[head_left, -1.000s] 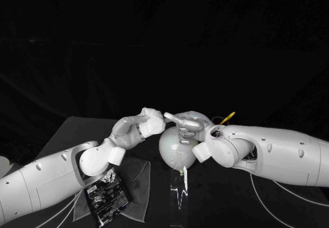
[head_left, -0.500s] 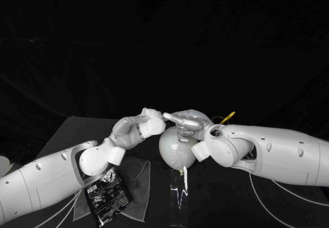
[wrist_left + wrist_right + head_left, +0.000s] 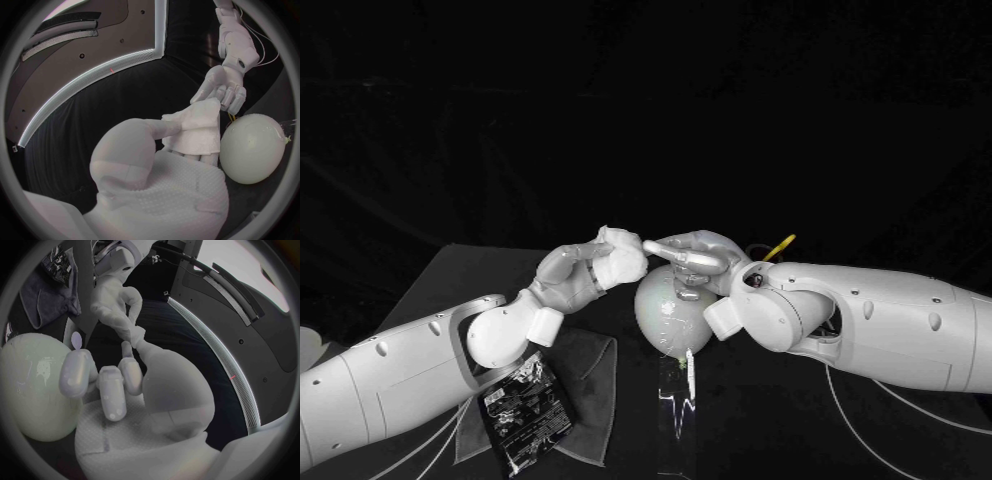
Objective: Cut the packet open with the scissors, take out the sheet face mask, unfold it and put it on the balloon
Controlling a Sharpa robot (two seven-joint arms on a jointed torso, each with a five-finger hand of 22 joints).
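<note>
- Step in hand, as I read it: unfolding the sheet mask [image 3: 620,255]. It's out of the packet and not yet on the balloon [image 3: 664,312]
- To do it well: my left hand [image 3: 577,272] should pin one layer only, while my right hand [image 3: 692,255] takes the free corner and peels it away sideways, slowly
- The sheet is probably damp and clingy. Use short pulls and re-grip if the layers drag together; a hard tug could tear it
- Open it above the balloon so it can go straight on
- Don't bump the balloon; it sits on a thin clear stand [image 3: 675,410] and looks easy to tip
- Left fingers: closed narrow round the mask, holding it
- The mask is a folded white wad, up in the air between my two hands, just above the balloon's top
- Right fingers: mostly curled in, just one stretched out with its tip at the mask's upper edge
- Left wrist view has that one touching the corner, but I can't tell if it's actually pinched or just touched
- Balloon: pale, upright, directly under my right hand. Whether they touch is unclear
- Packet [image 3: 528,410]: flat on the grey cloth [image 3: 596,390], near left of the table by my left forearm, well apart from both hands
</note>
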